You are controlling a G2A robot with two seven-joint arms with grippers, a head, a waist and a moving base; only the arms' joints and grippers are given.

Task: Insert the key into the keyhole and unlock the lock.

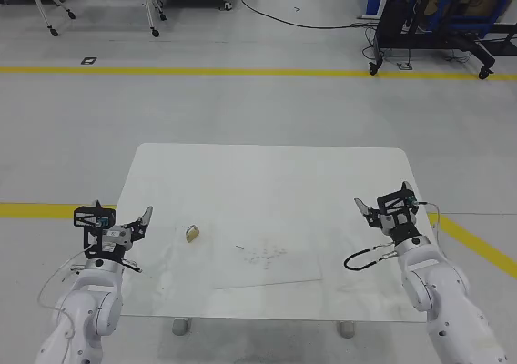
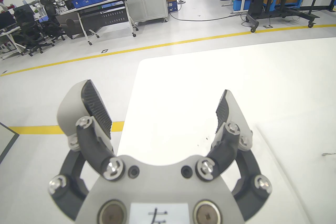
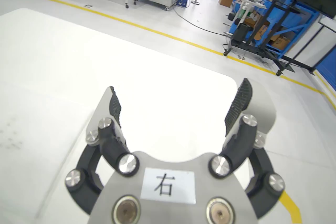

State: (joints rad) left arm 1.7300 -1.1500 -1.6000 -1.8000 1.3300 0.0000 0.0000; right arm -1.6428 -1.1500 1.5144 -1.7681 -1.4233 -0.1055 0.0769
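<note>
White table point(image 1: 268, 173) holds a small lock point(image 1: 191, 233); left gripper point(image 1: 124, 215) and right gripper point(image 1: 384, 197) hover at opposite edges, fingers spread wide.

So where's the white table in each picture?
Top view: the white table is in the middle, with the left claw and right claw at opposite side edges.
Left wrist view: the table spreads out beyond the open left claw.
Right wrist view: the table spreads out beyond the open right claw.
Shared landmark: the yellow floor line past the table's far edge.
</note>
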